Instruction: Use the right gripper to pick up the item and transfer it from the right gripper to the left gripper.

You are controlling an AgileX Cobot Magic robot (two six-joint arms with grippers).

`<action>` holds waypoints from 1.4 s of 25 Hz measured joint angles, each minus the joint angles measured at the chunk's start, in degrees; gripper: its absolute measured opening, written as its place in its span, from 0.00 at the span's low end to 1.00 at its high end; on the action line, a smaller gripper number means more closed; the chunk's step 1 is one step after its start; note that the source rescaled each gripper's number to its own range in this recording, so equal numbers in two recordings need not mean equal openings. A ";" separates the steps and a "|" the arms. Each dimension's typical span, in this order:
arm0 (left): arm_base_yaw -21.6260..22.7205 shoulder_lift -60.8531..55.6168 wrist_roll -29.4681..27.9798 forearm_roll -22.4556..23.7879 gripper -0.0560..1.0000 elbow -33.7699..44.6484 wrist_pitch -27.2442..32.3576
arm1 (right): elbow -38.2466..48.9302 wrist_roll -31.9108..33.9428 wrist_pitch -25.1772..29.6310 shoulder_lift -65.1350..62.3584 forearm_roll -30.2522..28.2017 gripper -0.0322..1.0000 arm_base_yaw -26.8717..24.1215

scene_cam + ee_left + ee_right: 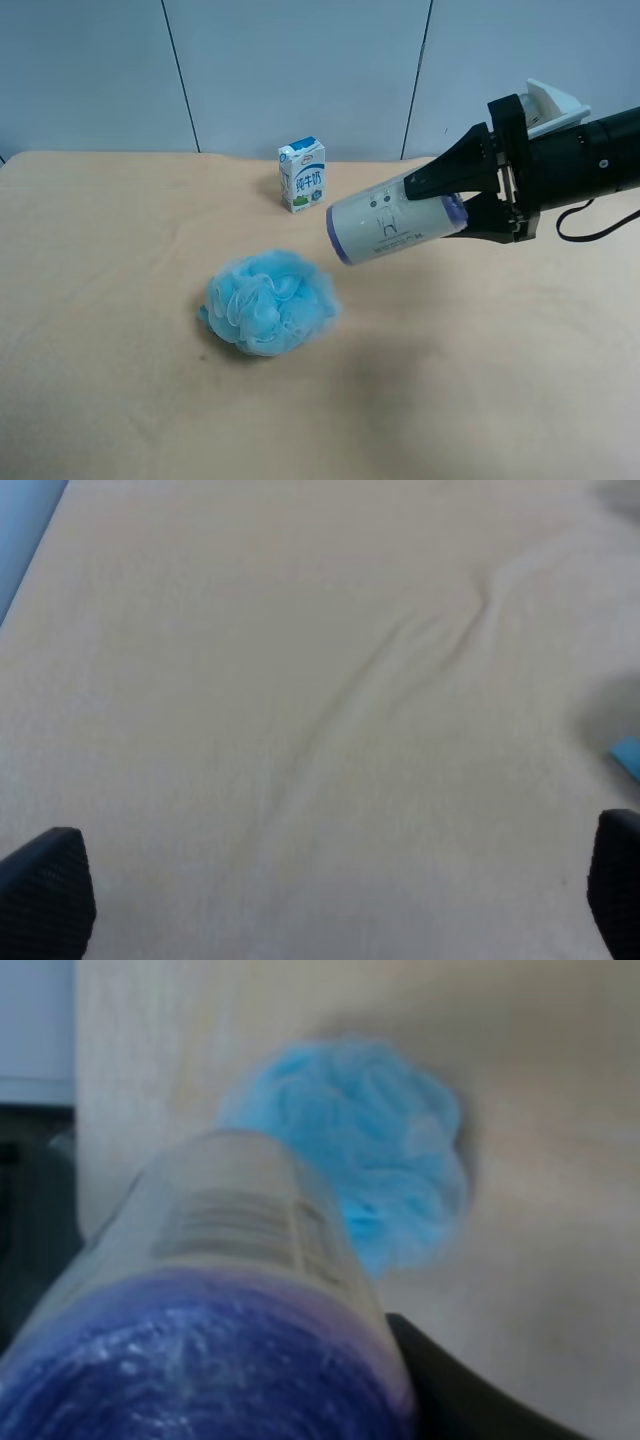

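Item [210,1340] barcode [235,1232], right wrist view only

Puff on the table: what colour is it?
The puff is light blue, clearest in the exterior high view.

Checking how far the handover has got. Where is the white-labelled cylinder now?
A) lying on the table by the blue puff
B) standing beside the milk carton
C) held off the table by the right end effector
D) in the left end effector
C: the right end effector grips the cylinder by one end above the table, while the left end effector stands open and empty.
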 joint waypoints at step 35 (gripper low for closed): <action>0.00 67.20 57.72 -76.73 1.00 -1.62 -2.86 | 0.00 -8.24 0.80 3.59 5.40 0.03 0.00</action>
